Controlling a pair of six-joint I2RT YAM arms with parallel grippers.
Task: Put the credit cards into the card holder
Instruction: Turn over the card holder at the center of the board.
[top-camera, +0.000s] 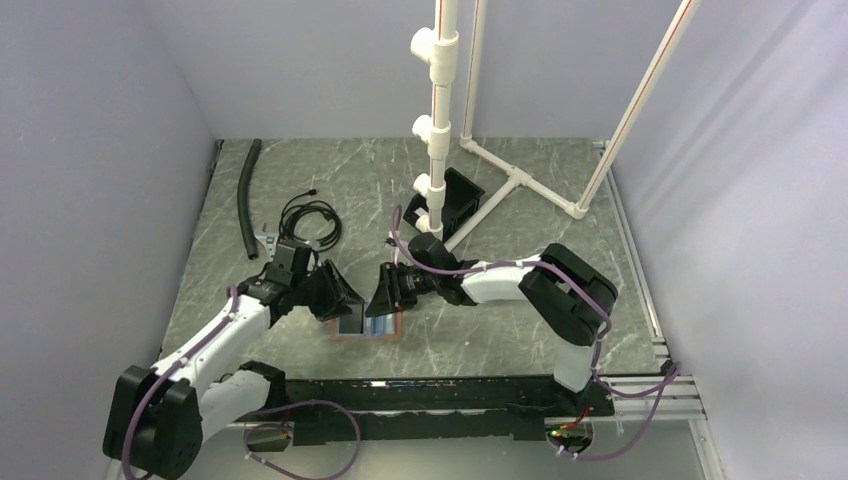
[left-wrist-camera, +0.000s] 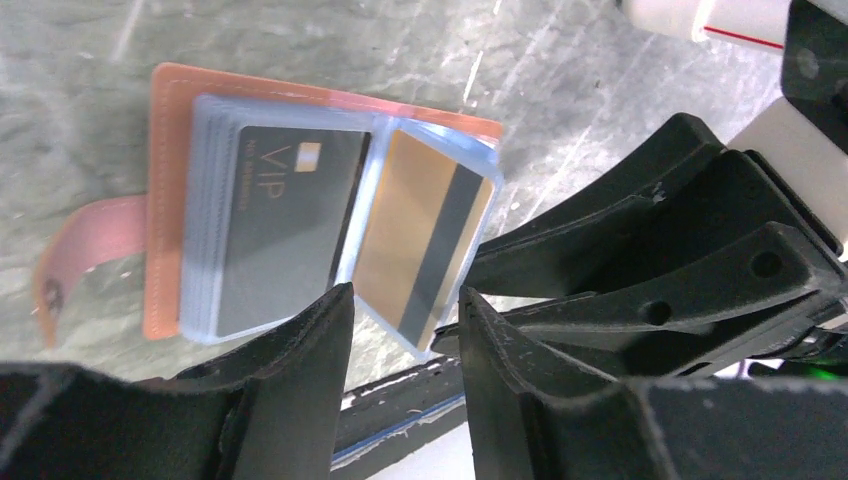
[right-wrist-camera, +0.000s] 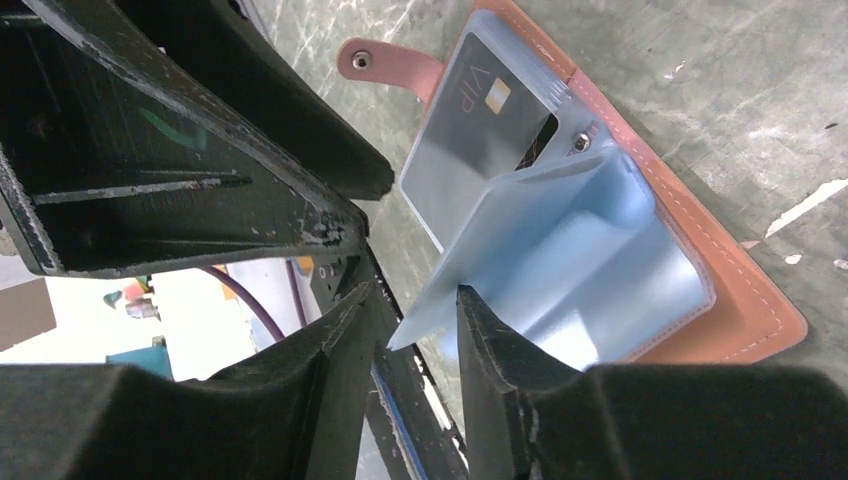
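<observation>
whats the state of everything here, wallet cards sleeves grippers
left gripper: open
right gripper: open
card holder: open, lying flat
snap tab: unfastened
VIP card: inside a sleeve
gold card: inside a sleeve
sleeve leaf: raised, corner in the right gripper's gap

table: grey-green marbled top (top-camera: 350, 170) | upper left: black hose (top-camera: 243, 195) lying straight by the wall | just right of it: coiled black cable (top-camera: 310, 218) | centre top: white PVC pipe upright (top-camera: 440, 100) | at its foot: black open-topped box (top-camera: 458, 200)
</observation>
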